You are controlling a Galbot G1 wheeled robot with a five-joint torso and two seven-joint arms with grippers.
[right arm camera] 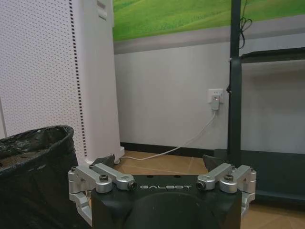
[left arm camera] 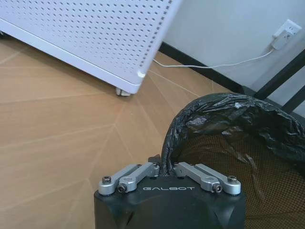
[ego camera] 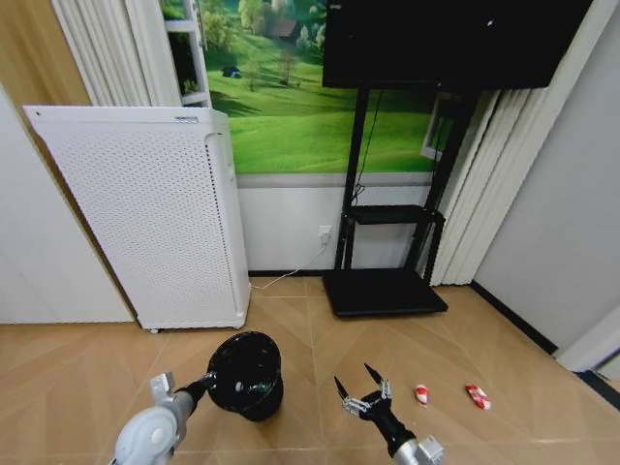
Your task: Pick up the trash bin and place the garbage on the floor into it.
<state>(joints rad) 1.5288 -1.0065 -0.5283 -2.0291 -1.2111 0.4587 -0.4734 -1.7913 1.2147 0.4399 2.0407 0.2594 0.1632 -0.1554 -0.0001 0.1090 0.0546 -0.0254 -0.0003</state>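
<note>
The left gripper (left arm camera: 167,174) pinches the trash bin (ego camera: 245,374) by its rim at nine o'clock. The right gripper (ego camera: 361,387), fingers spread, hovers with two red-and-white wrappers (ego camera: 421,393), apparently crumpled, on the floor (ego camera: 87,368) at its three o'clock.

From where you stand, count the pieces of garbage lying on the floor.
2 in view: one red-and-white wrapper just right of the right gripper, another red-and-white wrapper farther right. More may lie outside the views.

bare floor (ego camera: 426,339) ahead, white appliance (ego camera: 145,213) and TV stand (ego camera: 387,281) behind
</note>
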